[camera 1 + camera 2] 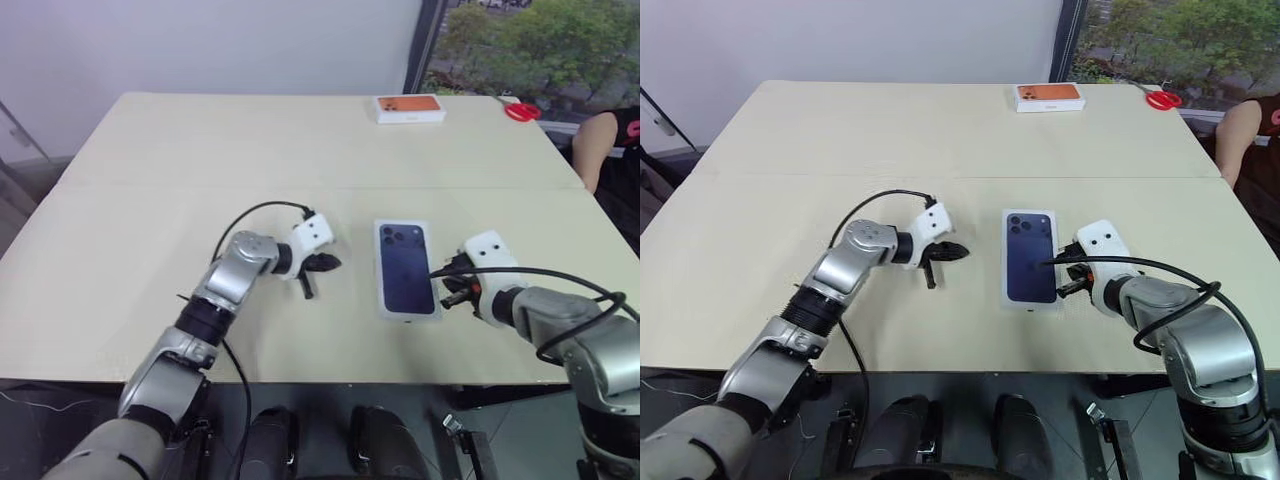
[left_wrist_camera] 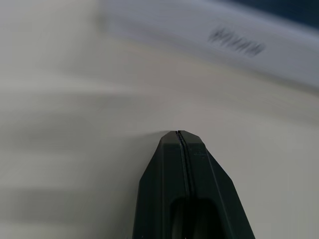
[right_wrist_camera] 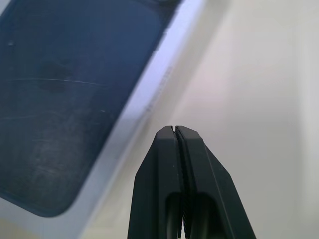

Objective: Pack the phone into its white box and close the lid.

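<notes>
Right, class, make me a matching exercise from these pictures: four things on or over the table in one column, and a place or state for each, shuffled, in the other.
1. lid
2. orange-printed box
3. red scissors
4. left claw

a. shut, holding nothing
b. at the far right corner of the table
c. lying between the two claws
d. at the table's far edge, left of the scissors

Pairs: 1-c, 2-d, 3-b, 4-a

Both arms: brushed silver-grey metal shells w/ black joint bands betw. segments. White boxy wrist module on each, two small dark dots on its face. Left gripper (image 1: 318, 266) & right gripper (image 1: 452, 289): two matte black fingers (image 2: 192, 164), wedge-tapered, thin seam betw. them, fine ribbing on inner pads in right wrist view. Black cable loops off each wrist module, trailing along the forearm toward 6 o'clock.
</notes>
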Motion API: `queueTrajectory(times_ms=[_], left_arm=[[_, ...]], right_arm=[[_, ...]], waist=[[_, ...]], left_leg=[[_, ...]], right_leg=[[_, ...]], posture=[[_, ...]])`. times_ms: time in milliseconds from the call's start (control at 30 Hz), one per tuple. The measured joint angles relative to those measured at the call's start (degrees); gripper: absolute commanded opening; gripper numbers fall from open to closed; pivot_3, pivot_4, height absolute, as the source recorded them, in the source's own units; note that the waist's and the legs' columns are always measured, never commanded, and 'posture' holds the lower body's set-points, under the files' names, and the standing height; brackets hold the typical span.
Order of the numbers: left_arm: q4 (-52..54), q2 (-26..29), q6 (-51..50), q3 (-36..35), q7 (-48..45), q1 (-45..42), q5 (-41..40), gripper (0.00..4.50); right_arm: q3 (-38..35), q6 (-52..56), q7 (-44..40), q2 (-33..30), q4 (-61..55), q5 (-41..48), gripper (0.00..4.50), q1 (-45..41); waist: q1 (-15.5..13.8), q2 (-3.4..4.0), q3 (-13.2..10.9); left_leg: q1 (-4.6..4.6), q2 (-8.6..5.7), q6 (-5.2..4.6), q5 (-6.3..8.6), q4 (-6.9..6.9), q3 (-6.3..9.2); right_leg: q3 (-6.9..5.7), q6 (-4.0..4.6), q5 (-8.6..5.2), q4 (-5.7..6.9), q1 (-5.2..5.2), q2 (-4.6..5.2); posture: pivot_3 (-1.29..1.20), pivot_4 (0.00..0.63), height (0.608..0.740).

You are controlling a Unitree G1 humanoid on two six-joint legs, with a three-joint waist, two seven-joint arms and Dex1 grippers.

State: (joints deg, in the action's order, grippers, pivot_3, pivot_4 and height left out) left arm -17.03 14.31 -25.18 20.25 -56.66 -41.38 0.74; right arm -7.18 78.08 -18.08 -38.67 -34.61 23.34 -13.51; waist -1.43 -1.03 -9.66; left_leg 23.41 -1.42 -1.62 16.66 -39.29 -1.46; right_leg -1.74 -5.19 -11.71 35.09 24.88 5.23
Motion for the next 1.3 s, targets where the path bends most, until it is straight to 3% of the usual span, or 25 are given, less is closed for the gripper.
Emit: queueTrajectory(times_ms=[367, 1300], left_arm=[[1.90, -3.34, -3.10, 3.53, 1.00, 0.18, -0.15, 0.00], [3.00, -5.12, -4.54, 0.82, 3.50, 0.86, -3.51, 0.00]], right_arm=[[0.12, -0.31, -1.57, -0.05, -0.06, 0.13, 0.07, -0.05], [-0.97, 1.22, -2.49, 0.13, -1.25, 0.66, 0.07, -1.52]], waist=[[0.67, 0.00, 0.00], [0.61, 0.00, 0.00]], left_leg=[[-0.03, 0.08, 0.00, 0.00, 0.01, 0.03], [-0.03, 0.07, 0.00, 0.00, 0.01, 0.02]], right_leg=[[-0.05, -0.03, 0.01, 0.07, 0.01, -0.23], [-0.05, -0.03, 0.00, 0.06, 0.01, -0.21]], posture=[[0.00, 0.150, 0.740], [0.00, 0.150, 0.740]])
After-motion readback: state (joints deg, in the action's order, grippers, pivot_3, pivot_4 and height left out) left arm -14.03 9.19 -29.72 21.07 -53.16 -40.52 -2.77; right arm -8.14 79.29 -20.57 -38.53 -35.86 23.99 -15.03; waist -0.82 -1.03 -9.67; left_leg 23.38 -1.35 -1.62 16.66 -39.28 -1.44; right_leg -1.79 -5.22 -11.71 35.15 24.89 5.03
